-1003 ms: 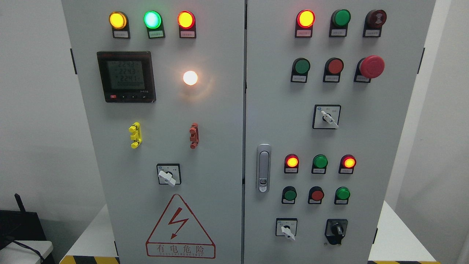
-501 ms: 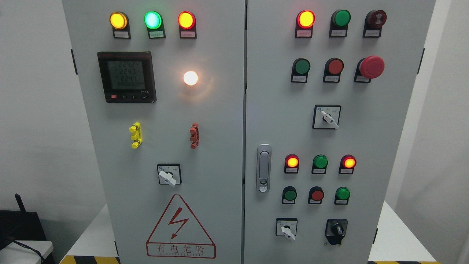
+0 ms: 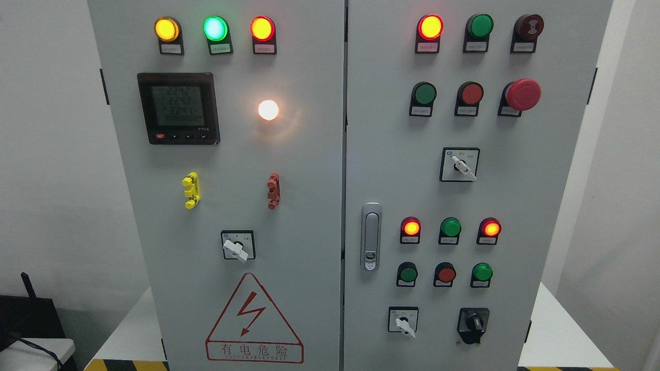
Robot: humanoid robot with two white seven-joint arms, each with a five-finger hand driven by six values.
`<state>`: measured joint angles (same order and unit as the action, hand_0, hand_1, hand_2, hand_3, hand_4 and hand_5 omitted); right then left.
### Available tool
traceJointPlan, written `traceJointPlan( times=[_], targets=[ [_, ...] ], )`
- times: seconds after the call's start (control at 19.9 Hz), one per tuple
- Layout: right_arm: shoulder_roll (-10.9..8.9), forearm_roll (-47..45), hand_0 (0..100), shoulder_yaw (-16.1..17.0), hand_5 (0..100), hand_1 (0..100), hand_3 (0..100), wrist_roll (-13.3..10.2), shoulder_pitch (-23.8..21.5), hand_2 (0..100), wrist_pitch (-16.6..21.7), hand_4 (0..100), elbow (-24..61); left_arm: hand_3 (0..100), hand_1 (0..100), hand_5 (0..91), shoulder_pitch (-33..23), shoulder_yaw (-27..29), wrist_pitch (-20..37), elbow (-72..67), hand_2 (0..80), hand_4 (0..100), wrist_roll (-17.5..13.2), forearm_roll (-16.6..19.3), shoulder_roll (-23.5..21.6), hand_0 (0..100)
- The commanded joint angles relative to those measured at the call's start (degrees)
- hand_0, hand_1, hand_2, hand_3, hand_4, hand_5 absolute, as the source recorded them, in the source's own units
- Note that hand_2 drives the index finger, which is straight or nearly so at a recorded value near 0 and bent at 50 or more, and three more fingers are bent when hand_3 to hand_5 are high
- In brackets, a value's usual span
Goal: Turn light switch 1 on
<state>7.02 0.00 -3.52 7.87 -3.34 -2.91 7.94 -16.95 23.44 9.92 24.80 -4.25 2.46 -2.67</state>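
Neither robot hand appears in the head view; no arm enters from either lower corner, so finger state cannot be determined.

Nearest the camera, a white desk [image 3: 559, 335] carries the cabinet; its front edge with yellow-black hazard tape [image 3: 124, 365] is cut off by the bottom border. At lower left, a dark device with an antenna [image 3: 26, 309] is partly cropped and hard to identify.

Grey control cabinet [image 3: 309, 206]: top and bottom edges lie outside the frame. On the left door, a rotary selector switch [image 3: 237, 246] sits just above the triangular warning sign [image 3: 253, 322], its white lever pointing down-right. Which control is "light switch 1" cannot be confirmed, since the small labels are unreadable. Above it are a yellow clip [image 3: 190, 189] and a red clip [image 3: 273, 190], then a lit white lamp [image 3: 268, 110] beside the digital meter [image 3: 178, 107], whose digits are blurred.

On the right door, the door handle [image 3: 370, 236] stands near the centre seam, and a red emergency stop button [image 3: 522, 94] is at upper right.
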Motion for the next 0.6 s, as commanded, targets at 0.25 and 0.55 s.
traceJointPlan(
  times=[0.25, 0.55],
  targets=[
    [0.01, -1.1, 12, 0.0, 0, 39, 0, 0.0, 0.0, 0, 0.0, 0, 0.0, 0, 10, 0.0, 5.3, -18.3, -5.8, -15.0, 0.0, 0, 3.6, 0.4, 3.5, 35],
    [0.01, -1.0, 12, 0.0, 0, 39, 0, 0.0, 0.0, 0, 0.0, 0, 0.0, 0, 8, 0.0, 6.2, -18.3, -6.0, -15.0, 0.0, 0, 4.1, 0.3, 4.1, 35]
  ],
)
